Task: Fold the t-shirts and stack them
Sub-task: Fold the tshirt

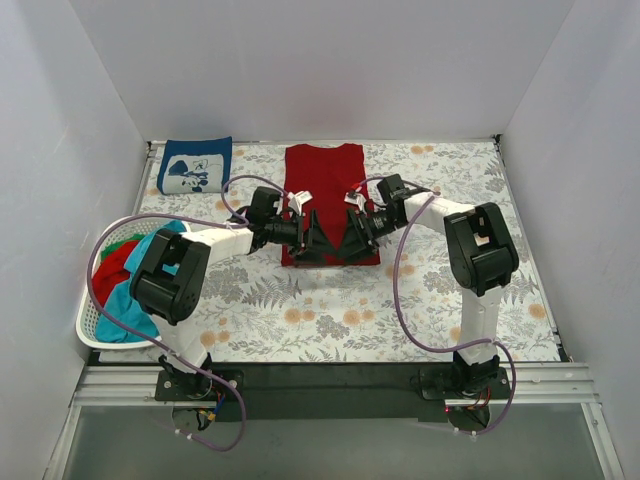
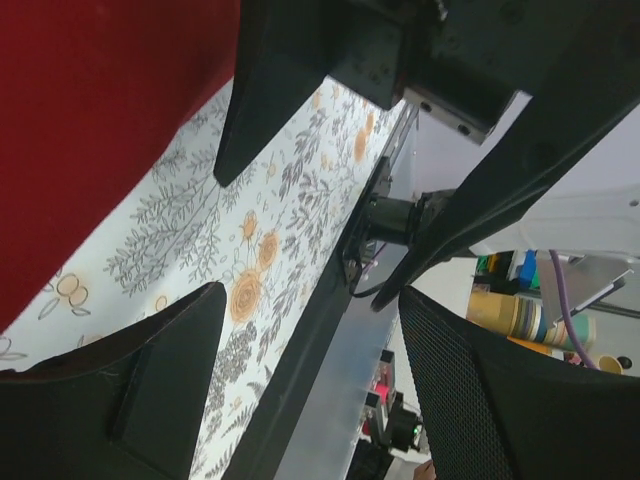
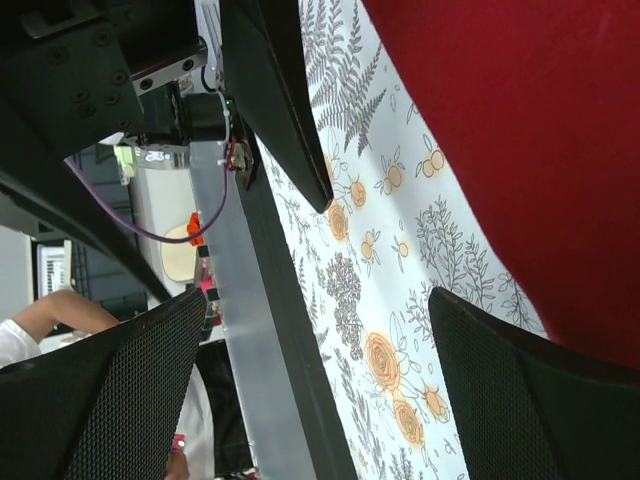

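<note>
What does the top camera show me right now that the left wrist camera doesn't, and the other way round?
Only the top view: the whole dark red t-shirt laid flat, a folded navy t-shirt in the far left corner, the white basket of loose shirts, and the left gripper and right gripper facing each other at the red shirt's near edge.
Only the left wrist view: the left gripper's fingers apart with nothing between them.
Both: the red shirt and the floral table cloth.
</note>
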Robot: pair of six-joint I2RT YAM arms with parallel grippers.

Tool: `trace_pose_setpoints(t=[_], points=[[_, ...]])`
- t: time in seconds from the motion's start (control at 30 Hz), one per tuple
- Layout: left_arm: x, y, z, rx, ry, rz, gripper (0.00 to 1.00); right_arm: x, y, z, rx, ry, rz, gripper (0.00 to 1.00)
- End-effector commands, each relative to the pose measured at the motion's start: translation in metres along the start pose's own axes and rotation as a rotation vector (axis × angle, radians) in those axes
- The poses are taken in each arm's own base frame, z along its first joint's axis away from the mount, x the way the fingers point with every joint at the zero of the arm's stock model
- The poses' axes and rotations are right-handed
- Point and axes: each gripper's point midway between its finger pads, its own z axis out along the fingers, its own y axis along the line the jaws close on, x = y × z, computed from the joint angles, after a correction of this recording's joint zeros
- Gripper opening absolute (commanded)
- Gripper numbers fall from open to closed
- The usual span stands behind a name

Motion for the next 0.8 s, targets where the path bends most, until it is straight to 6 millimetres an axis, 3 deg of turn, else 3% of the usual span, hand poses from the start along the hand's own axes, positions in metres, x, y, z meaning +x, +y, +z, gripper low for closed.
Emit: trace_pose_setpoints(t=[0.0, 0.23, 0.3, 0.47, 0.57, 0.67, 0.77], points=[[-0.024, -0.012, 0.001, 0.036, -0.081, 0.039, 0.69, -0.028, 0.018, -0.005, -0.035, -0.088, -0.055, 0.98], [-0.021, 0.04, 0.008, -0.051, -0.104, -0.046, 0.7, -0.012, -0.033, 0.0, 0.059, -0.089, 0.044, 0.98], [-0.021, 0.063, 0.004, -0.071, -0.118, -0.1, 0.7, -0.008, -0.052, -0.005, 0.085, -0.102, 0.08, 0.98], [-0.015, 0.088, -0.008, -0.08, -0.12, -0.2, 0.7, 0.017, -0.093, -0.009, 0.1, -0.097, 0.235, 0.97], [-0.001, 0.091, -0.012, -0.065, -0.105, -0.258, 0.7, 0.023, -0.097, -0.013, 0.1, -0.102, 0.254, 0.97], [0.009, 0.079, -0.017, -0.03, -0.094, -0.251, 0.7, 0.024, -0.089, -0.017, 0.08, -0.106, 0.244, 0.96], [0.008, 0.05, -0.027, 0.028, -0.087, -0.176, 0.7, 0.018, -0.058, -0.025, 0.028, -0.098, 0.167, 0.96]])
